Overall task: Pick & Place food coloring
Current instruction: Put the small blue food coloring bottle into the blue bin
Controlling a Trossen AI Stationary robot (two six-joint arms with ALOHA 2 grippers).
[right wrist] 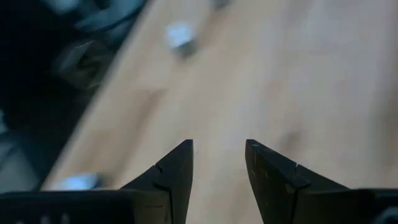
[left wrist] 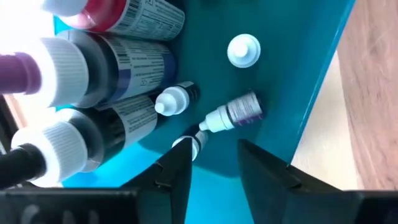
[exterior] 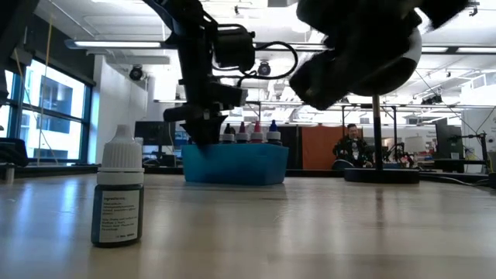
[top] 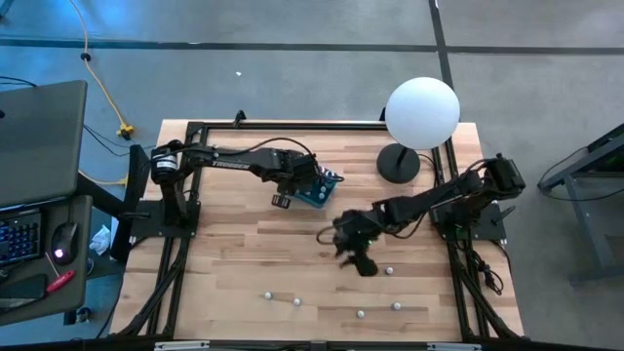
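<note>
closest to the low camera, at the lower left of its frame, one dark food coloring bottle [exterior: 118,197] stood upright on the table [top: 253,258], and in the high view four more white-capped bottles [top: 359,314] dotted the lower middle of the frame, the nearest bottle [top: 388,270] just right of the right gripper [top: 363,265], which hung with fingers parted and nothing between them. at upper centre the left gripper [top: 284,200] sat over the teal box [top: 320,187], jaws apart and empty, a tiny bottle [left wrist: 231,114] lying on its side just beyond the tips. the right arm was judged nearer the loose bottles.
</note>
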